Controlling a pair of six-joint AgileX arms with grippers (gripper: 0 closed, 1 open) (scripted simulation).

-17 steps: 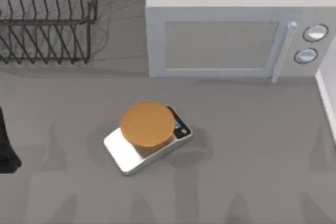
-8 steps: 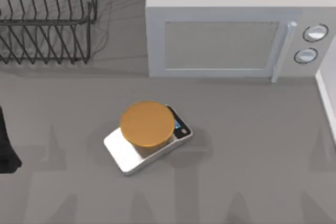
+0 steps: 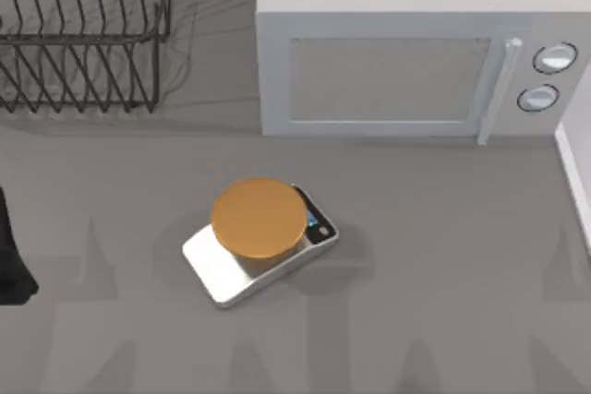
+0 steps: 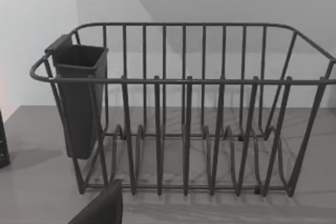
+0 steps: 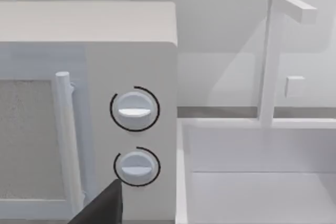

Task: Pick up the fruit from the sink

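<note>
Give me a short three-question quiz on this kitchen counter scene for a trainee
1. True or false: the orange disc rests on a silver scale.
2. What stands at the counter's back left? A) dish rack B) toaster C) kettle
3. How many round dials does the microwave have?

Key:
1. True.
2. A, the wire dish rack, with a dark cup hung on its rim.
3. Two dials, beside the sink.
</note>
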